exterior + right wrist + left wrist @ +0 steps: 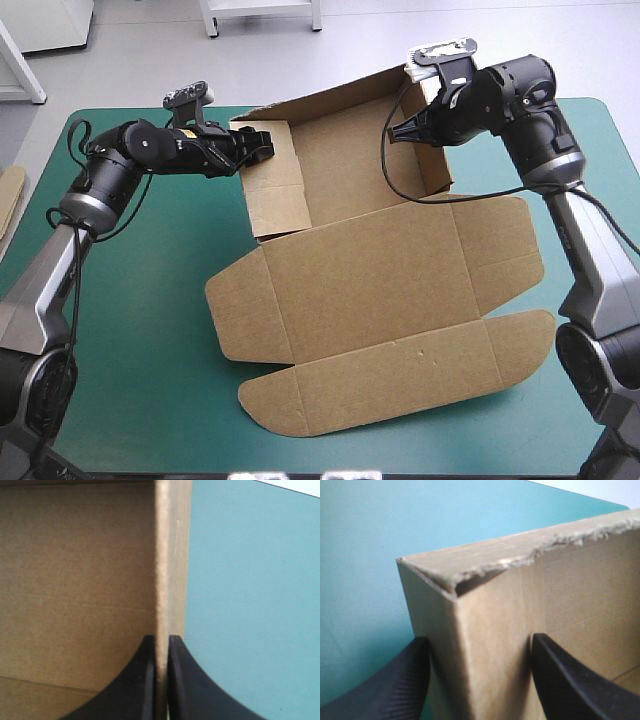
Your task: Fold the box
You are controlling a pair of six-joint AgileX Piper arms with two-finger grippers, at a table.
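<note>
Box (380,290) sits in the middle of the table (130,330). Its tray half is toward the far edge with walls up; the lid and flaps lie flat toward the near edge.

Left gripper (262,143) is at the tray's left wall by its far corner. Jaws are apart, straddling the doubled wall, one outside and one inside. Can't tell if they touch it.

Right gripper (397,131) is on the tray's right wall, jaws clamped on the top edge with the board pinched between.

Handling, my guess:
- Light, stiff corrugated board that bends cleanly only at the scored creases.
- The ragged edge on the far wall suggests it crushes or tears if squeezed hard.
- The empty tray will likely slide on the table.

Best hold: wall tops near corners, or flap edges close to a crease, with one side pinned while the other is worked.
</note>
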